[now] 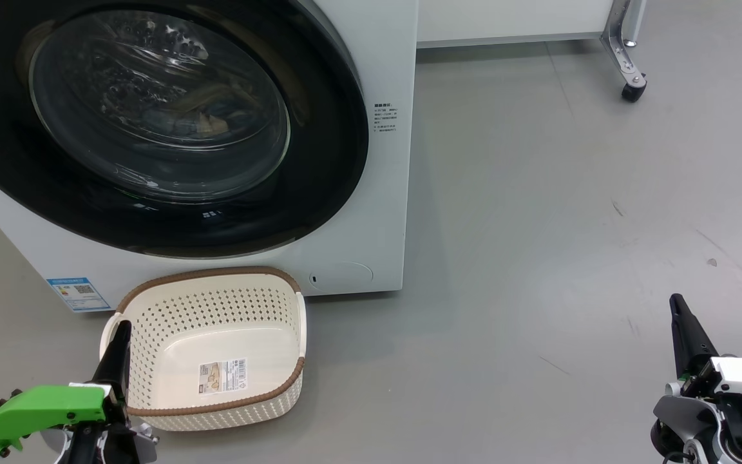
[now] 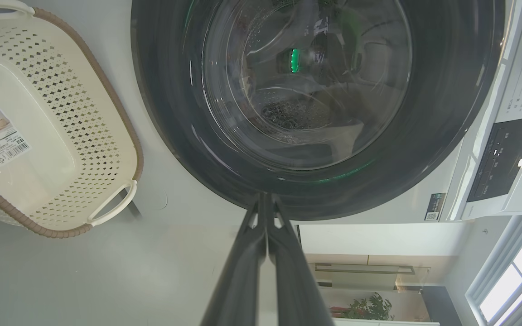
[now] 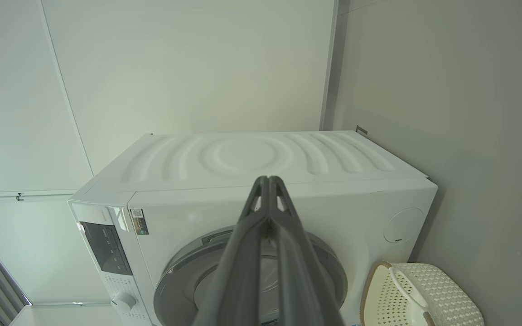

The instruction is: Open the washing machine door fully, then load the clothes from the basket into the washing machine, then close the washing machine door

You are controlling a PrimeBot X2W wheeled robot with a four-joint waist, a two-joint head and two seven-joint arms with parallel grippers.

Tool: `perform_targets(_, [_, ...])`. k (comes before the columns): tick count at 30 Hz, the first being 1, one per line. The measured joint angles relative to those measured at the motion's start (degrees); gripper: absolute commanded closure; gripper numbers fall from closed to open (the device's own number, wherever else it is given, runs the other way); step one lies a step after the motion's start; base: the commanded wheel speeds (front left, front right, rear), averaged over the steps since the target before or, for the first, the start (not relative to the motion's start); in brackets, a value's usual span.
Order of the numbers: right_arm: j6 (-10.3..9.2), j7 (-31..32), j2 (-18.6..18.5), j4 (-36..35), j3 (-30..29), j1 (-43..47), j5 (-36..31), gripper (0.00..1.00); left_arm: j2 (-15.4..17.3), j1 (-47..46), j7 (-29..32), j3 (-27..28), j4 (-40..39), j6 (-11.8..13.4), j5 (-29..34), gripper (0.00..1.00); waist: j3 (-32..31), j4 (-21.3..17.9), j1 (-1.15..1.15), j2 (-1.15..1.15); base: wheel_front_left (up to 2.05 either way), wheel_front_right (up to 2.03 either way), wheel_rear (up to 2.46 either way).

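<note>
Both my grippers are pressed shut with nothing between the fingers. My left gripper (image 1: 121, 335) hangs low by the left rim of the basket (image 1: 165, 322) (whether it touches that rim I cannot tell), and my right gripper (image 1: 680, 316) is well apart to the right, above the bare floor (image 1: 538, 225). The basket stands on the floor just in front of the washing machine (image 1: 384, 212) and holds nothing but the barcode label (image 1: 223, 375) on its bottom. The washing machine door (image 1: 339, 161) lies flush against the front, closed. Through it I make out bluish and cream fabric, which I take for the clothes (image 1: 200, 121), inside. I judge opening, loading and closing all done. At most a check of the latch is left, and I can't tell its state from here.
</note>
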Motion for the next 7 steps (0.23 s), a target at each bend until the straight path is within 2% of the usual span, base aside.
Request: perform_targets(7, [0.00,0.0,0.0,0.0,-0.1,0.0,0.0,1.00,0.0,0.0,0.0,0.0,0.0,0.0,0.0,1.00,0.0,0.0,0.00,0.00,0.00,0.00,0.00])
